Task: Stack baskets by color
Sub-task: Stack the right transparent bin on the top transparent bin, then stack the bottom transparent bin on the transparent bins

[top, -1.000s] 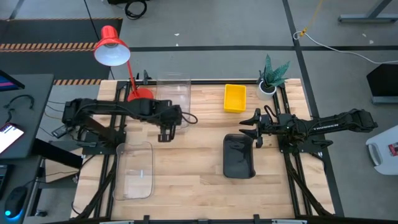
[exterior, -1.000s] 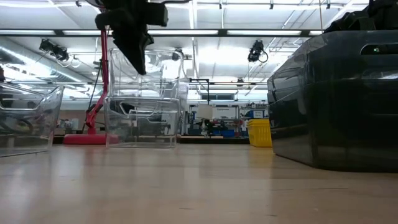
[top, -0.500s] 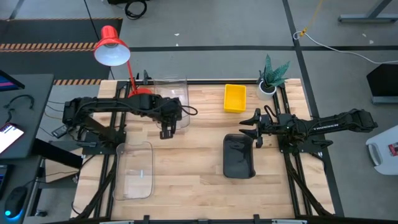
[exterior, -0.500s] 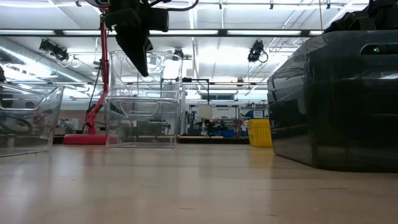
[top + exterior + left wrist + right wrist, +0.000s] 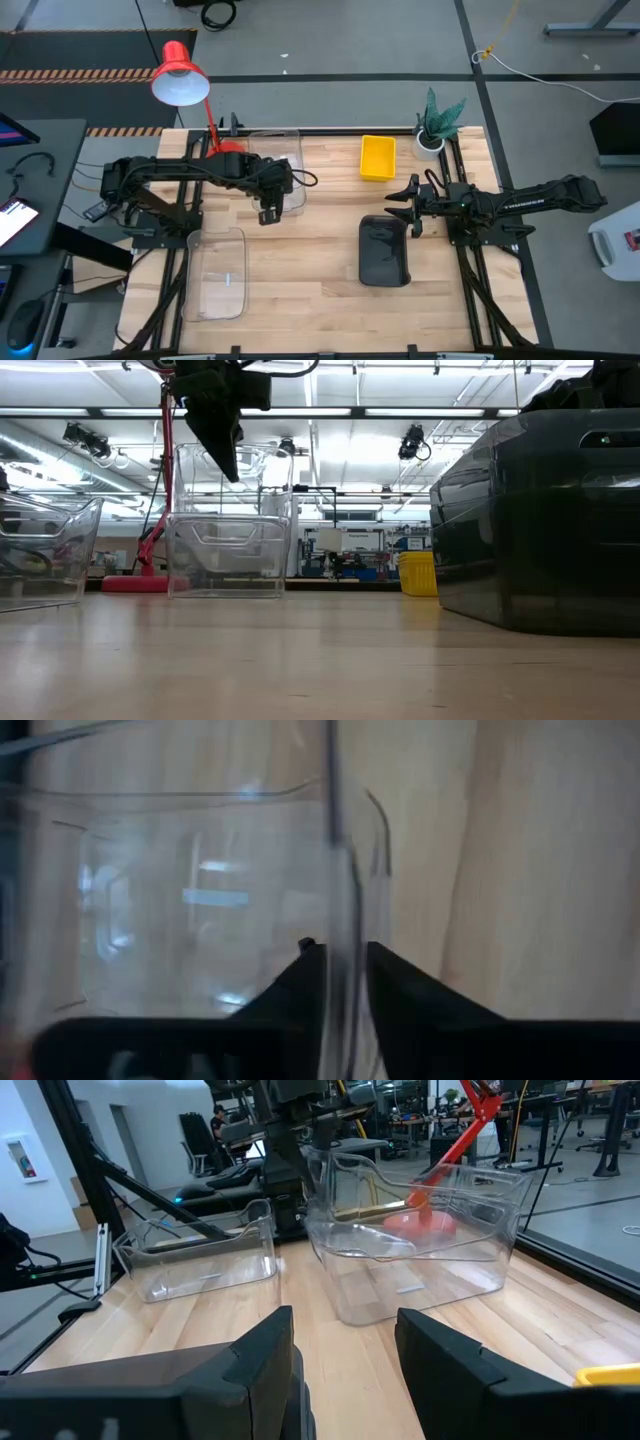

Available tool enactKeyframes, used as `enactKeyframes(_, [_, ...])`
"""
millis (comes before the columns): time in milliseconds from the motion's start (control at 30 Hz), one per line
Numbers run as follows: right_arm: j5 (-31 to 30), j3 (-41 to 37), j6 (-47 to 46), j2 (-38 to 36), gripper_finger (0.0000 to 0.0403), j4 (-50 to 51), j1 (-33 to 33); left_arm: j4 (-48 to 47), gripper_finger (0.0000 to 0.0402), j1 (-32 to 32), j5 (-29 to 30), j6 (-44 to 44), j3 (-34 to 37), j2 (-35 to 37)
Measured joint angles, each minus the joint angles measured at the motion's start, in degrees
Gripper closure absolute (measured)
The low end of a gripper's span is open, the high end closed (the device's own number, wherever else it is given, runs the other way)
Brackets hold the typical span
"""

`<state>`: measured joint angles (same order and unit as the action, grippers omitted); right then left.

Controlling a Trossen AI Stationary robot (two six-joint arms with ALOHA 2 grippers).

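Your left arm reached from the left edge across the far left part of the desk [image 5: 300, 280], its links lying almost level. Its left gripper [image 5: 267, 212] pointed down over the near wall of the clear stacked baskets [image 5: 277, 160] at the far left, beside the red lamp [image 5: 180, 75]. In the left wrist view, the two dark fingers [image 5: 400, 1000] stood one on each side of the clear wall, with narrow gaps, so the grip looked loosened; I cannot tell whether they still touched the wall. In the low view, this gripper [image 5: 222, 455] hung at the upper rim of the clear stack [image 5: 228, 525].

Your right arm lay stretched from the right edge, pointing left. The right gripper [image 5: 408, 208] hovered with its fingers [image 5: 450, 1355] spread and holding nothing, just right of the dark grey baskets [image 5: 384, 250] in the middle.

Another clear basket [image 5: 217, 273] lay at the near left. The yellow baskets [image 5: 377, 157] sat at the far side, right of the middle, near the small plant [image 5: 437, 120].
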<state>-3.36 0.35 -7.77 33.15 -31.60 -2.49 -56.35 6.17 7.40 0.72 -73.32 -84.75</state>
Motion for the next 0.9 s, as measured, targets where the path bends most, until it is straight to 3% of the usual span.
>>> enactKeyframes(267, [0.02,0.00,0.00,0.00,0.0220,0.00,0.00,-0.10,0.0236,-1.25,3.47,-1.58,-0.47,0.11])
enactKeyframes(400, [0.01,-0.01,0.00,0.00,0.0220,0.00,0.00,0.02,0.0216,-3.96,8.82,-1.93,-1.05,0.15])
enactKeyframes(533, [0.01,0.00,-0.01,0.00,0.0220,-0.02,0.00,-0.99,0.0206,-6.80,9.33,-3.49,-1.04,0.15])
enactKeyframes(700, [0.00,-0.01,0.00,0.00,0.0220,0.00,-0.01,-2.66,0.0211,-11.42,2.16,-7.24,-1.03,0.15])
enactKeyframes(900, [0.02,0.00,-0.01,0.00,0.0220,-0.02,0.00,-6.95,0.0232,-16.23,-5.87,-18.03,-1.03,0.15])
